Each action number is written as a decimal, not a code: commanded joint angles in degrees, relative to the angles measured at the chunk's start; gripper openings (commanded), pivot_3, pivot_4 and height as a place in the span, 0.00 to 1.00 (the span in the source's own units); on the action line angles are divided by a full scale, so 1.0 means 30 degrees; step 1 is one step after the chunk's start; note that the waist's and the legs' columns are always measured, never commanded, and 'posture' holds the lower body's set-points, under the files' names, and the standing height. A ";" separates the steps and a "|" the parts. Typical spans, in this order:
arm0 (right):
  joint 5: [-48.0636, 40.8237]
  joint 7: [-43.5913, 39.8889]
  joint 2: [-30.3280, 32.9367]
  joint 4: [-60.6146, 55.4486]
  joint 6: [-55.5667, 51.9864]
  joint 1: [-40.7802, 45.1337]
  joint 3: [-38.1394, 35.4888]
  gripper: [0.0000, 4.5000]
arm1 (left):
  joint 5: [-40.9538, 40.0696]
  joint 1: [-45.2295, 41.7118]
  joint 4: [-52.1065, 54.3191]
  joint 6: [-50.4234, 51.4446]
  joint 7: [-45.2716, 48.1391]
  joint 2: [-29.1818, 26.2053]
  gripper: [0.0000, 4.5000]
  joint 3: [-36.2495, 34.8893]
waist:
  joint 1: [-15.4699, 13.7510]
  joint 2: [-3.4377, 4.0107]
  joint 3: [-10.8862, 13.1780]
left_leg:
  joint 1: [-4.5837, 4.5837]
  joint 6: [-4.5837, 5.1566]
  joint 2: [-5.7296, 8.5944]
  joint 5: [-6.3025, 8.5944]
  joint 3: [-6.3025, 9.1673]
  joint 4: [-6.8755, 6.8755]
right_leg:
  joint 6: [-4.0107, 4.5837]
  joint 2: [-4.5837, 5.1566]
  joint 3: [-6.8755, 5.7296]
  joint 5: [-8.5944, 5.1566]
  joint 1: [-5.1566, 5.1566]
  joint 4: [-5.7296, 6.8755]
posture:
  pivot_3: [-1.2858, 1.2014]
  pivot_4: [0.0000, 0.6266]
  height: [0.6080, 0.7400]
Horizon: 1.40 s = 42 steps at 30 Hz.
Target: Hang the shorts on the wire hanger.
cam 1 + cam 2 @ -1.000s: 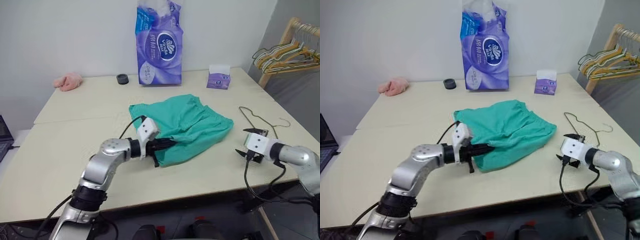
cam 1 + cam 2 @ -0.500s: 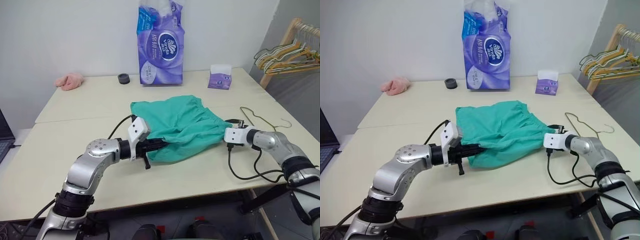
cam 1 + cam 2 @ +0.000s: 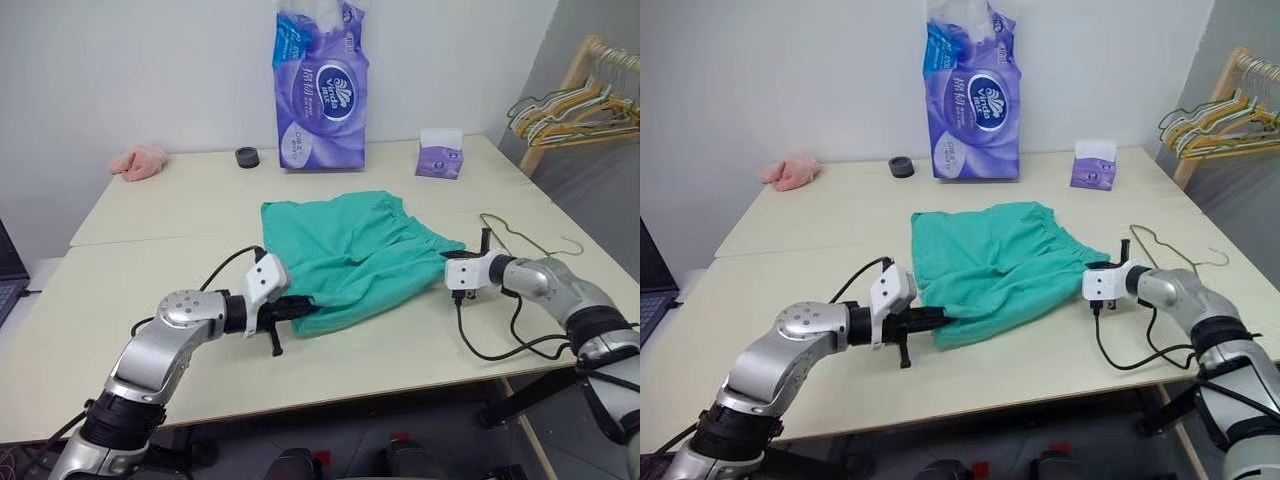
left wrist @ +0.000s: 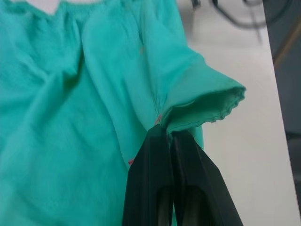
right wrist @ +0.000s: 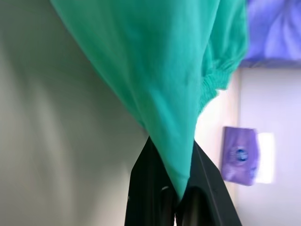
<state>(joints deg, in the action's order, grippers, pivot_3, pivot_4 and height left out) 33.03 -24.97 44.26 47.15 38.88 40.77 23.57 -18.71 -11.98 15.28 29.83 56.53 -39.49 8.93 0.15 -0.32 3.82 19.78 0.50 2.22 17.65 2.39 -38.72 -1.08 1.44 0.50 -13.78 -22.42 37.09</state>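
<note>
While both pinch cloth: nothing hung yet.
Left gripper [image 3: 300, 305]: jaws clamped on teal-green soft cloth shorts [image 3: 350, 250], counter [image 3: 150, 250] centre.
Right gripper [image 3: 450, 262]: jaws clamped on shorts' corner.
Thin bare-metal wire hanger [image 3: 515, 238]: untouched, three o'clock.

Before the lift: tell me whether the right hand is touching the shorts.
Touching. The right wrist view shows the right hand shut on a corner of the shorts, cloth pinched between its fingers.
</note>
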 commanded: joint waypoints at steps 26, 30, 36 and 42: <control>-0.9971 -1.4490 0.8033 -2.4739 -1.4414 -1.4805 -0.5530 0.00 | -0.1117 0.5802 0.4108 0.0694 0.5654 -0.6559 0.00 0.1121 | -0.0045 -0.0069 0.0294 | -0.0001 0.0055 -0.0027 0.0049 0.0000 -0.0018 | -0.0093 0.0031 -0.0055 -0.0088 0.0019 -0.0038 | 0.51 0.07 1.00; -0.9979 -1.4614 0.8065 -2.4546 -1.3995 -1.4925 -0.5476 0.00 | -0.1173 0.5854 0.4164 0.0788 0.5497 -0.6577 0.00 0.1119 | -0.0051 -0.0053 0.0319 | -0.0001 0.0055 -0.0028 0.0048 0.0001 -0.0018 | -0.0084 0.0031 -0.0063 -0.0094 0.0019 -0.0035 | 0.51 0.07 1.00; -1.0094 -1.4497 0.7442 -2.4631 -1.4255 -1.4277 -0.5247 0.00 | -0.0930 0.5565 0.3814 0.0906 0.4679 -0.5877 0.00 0.1309 | -0.0058 -0.0061 0.0347 | -0.0001 0.0055 -0.0029 0.0048 -0.0001 -0.0020 | -0.0083 0.0030 -0.0063 -0.0094 0.0020 -0.0036 | 0.51 0.07 1.00; -1.1673 -1.5658 0.8106 -2.5482 -1.5664 -1.4510 -0.6083 0.35 | -0.1608 0.5204 0.3622 0.1550 0.4247 -0.5122 0.32 0.0973 | -0.0079 -0.0081 0.0390 | 0.0004 0.0054 -0.0033 0.0048 0.0019 -0.0018 | -0.0110 0.0031 -0.0082 -0.0078 0.0019 -0.0035 | 0.51 0.07 1.00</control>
<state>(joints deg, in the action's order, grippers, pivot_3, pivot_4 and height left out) 0.15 -70.86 67.56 -27.50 -7.16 -3.28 7.80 -22.63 3.91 25.68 34.76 69.31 -54.69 13.15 -0.08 -0.56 4.99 19.79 0.66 2.12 17.79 2.45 -38.77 -1.41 1.53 0.25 -14.02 -22.36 36.98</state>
